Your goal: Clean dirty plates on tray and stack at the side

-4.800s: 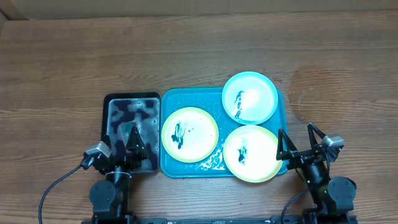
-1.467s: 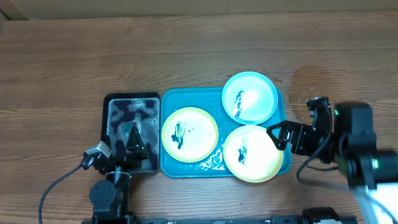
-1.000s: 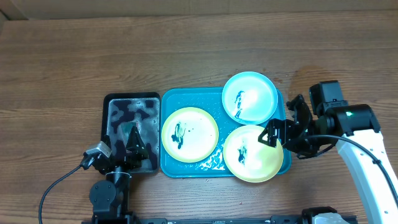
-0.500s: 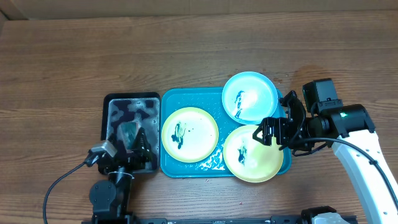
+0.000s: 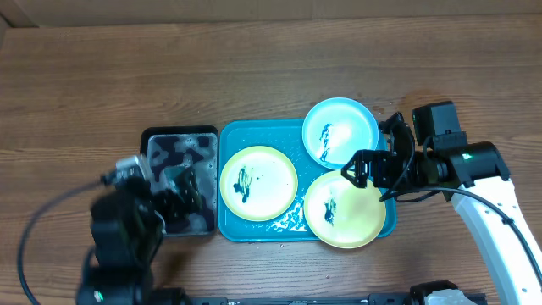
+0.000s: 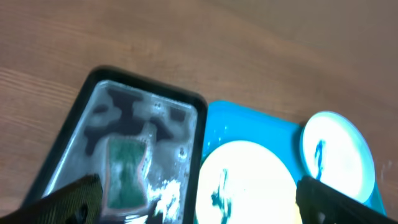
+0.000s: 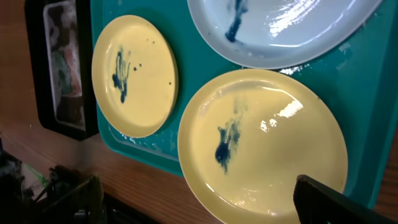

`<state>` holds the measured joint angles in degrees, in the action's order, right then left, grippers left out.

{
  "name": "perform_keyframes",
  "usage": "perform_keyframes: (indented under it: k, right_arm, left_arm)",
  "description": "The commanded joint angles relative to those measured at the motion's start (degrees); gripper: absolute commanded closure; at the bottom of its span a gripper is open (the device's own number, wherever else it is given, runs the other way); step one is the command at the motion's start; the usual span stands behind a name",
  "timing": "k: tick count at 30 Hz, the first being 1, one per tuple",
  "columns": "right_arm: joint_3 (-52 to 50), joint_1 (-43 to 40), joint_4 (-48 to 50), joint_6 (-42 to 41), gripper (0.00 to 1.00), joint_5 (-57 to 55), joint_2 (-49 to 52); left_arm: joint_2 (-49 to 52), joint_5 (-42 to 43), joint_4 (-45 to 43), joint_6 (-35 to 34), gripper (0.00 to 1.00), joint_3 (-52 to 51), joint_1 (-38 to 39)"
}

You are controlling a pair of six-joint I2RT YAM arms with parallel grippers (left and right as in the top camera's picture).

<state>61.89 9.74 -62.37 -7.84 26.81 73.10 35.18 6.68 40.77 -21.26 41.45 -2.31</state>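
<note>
surface: wooden table [image 5: 271,76], brown boards, grain running left to right | directly on it, centre: the tray [image 5: 262,134], turquoise, wet and glossy | directly on it, just left of that: black tray [image 5: 179,130], long edge beside the tray's short edge

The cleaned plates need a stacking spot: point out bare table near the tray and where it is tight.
The table is barest beyond the tray and the black tray; more lies left of the black tray. The tray itself is crowded: three plates nearly fill it. The right arm occupies its right side.
</note>
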Motion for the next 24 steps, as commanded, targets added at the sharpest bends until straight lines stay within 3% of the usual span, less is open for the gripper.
perform_keyframes:
  k: [1,7,14,22,24]
  right_arm:
    - [1.55,3.23,2.62,0.46,0.00,0.28,1.84]
    - [1.55,15.26,11.26,0.42,0.00,0.02,9.77]
    - [1.55,22.27,18.47,0.42,0.00,1.16,18.21]
    - [1.51,23.19,23.45,-2.05,0.00,-0.68,20.85]
    - [1.51,23.21,25.70,-6.12,0.07,-4.24,21.22]
  left_arm:
    - [13.18,-0.11,7.91,6.64,0.00,14.80,-0.31]
    - [30.93,-0.85,23.06,8.20,0.00,35.43,-0.31]
    - [38.32,-0.85,26.34,8.20,0.00,36.54,-0.31]
    - [43.10,-0.22,25.83,7.98,0.00,36.54,-0.31]
    - [44.26,0.44,25.88,7.96,0.00,36.54,-0.31]
